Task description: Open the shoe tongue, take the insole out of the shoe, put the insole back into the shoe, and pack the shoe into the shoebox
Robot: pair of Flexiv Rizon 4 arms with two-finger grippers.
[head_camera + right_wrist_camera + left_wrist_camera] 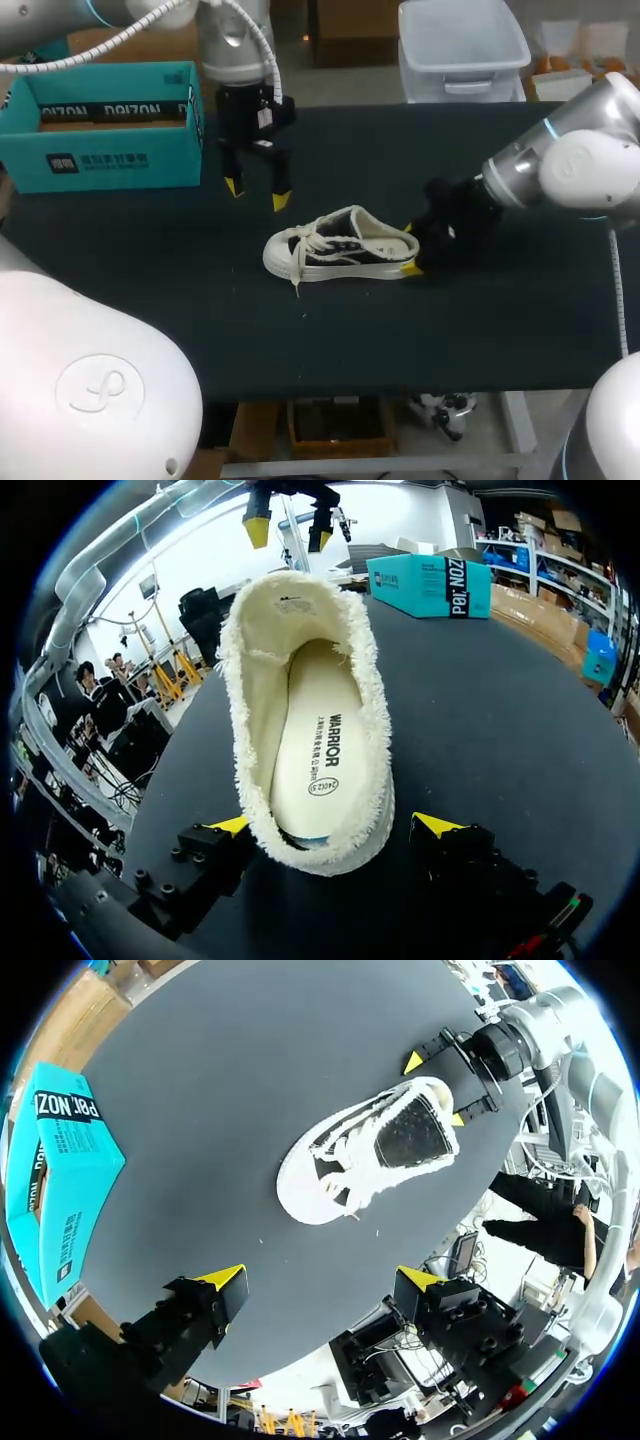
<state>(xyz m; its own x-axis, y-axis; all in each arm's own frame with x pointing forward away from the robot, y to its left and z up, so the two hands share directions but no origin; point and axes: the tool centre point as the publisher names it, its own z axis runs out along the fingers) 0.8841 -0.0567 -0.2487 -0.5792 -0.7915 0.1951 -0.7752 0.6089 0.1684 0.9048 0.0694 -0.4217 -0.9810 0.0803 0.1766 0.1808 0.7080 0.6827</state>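
white shoe [340, 255], right claw [411, 248] at its heel, left claw [257, 195] beyond it, teal shoebox [100, 125] far left

Shoe [340, 250] sits upright on its white sole, mid-table [450, 340], toe pointing to the left arm's side. Black-and-cream canvas upper, a frayed cream edge running round the opening. White laces [305, 243] lie loose across the front, one end trailing down onto the cloth. Inside, the cream insole [318, 750] lies flat in the footbed, dark print on its heel part. Shoebox [100, 150], teal, stands at the far left corner, top open, well apart from the shoe.
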